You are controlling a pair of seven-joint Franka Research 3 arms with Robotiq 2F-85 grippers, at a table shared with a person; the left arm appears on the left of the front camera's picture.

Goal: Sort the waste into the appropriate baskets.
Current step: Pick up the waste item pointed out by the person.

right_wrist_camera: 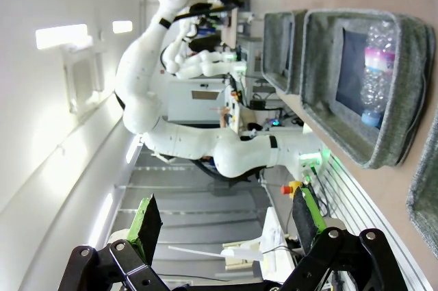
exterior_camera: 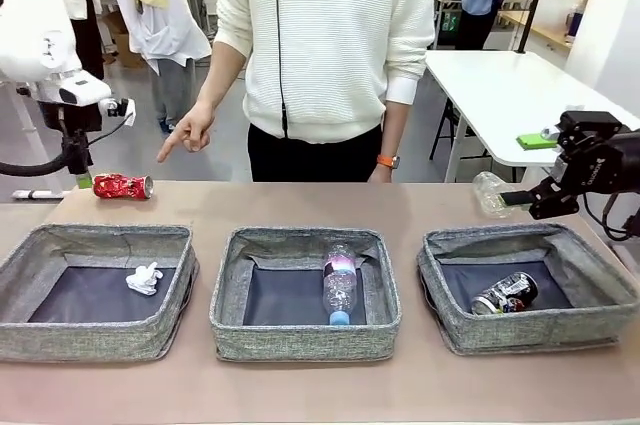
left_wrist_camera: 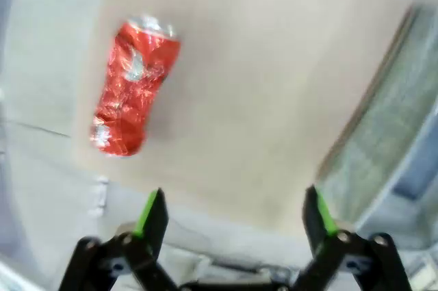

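Left gripper point(left_wrist_camera: 234, 212), jaws spread and empty, faces the crushed red can point(left_wrist_camera: 133, 89) lying on the table point(exterior_camera: 300, 200) just behind the left basket point(exterior_camera: 100, 233), where the person's hand point(exterior_camera: 190, 132) points: pick step judged in hand, next move needs descent and closing across the can; right gripper point(right_wrist_camera: 226, 219) likewise spread.

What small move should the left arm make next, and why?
Probably shift the open left claw sideways over the crushed red can and start lowering. The can lies loose on the table behind the left basket, off-centre from the claw in the left wrist view, and the person's hand points down towards it.
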